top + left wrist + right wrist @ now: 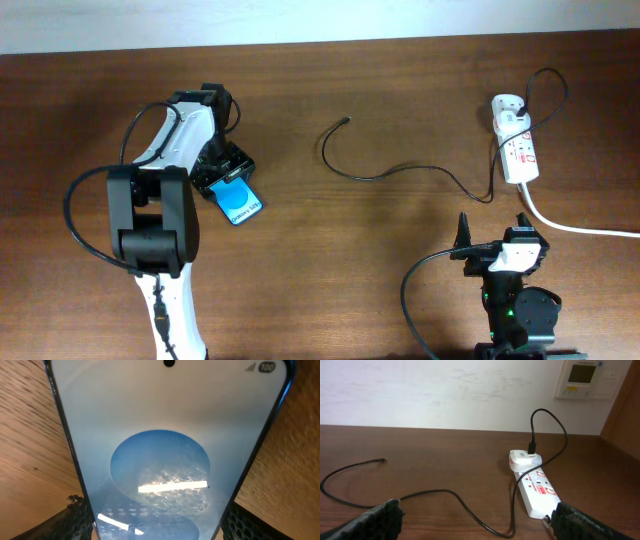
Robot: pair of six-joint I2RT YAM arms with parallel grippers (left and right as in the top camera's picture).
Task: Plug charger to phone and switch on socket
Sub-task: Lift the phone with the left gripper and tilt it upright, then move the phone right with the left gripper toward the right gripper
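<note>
The phone (239, 204), with a bright blue screen, lies flat on the wooden table and fills the left wrist view (160, 420). My left gripper (226, 176) is shut on it, one finger against each long edge (157, 522). The charger, a thin black cable (400, 172), lies loose with its connector tip (346, 120) free on the table. Its other end runs into a white adapter (525, 458) on the socket. The socket (520, 148) is a white power strip with red marks (538, 491). My right gripper (492, 230) is open and empty near the socket's end (480, 522).
The socket's thick white cord (585, 229) runs off to the right edge. The table's far edge meets a white wall, with a wall control panel (582, 379) at the right. The left arm's own black cable (75, 215) loops at the left.
</note>
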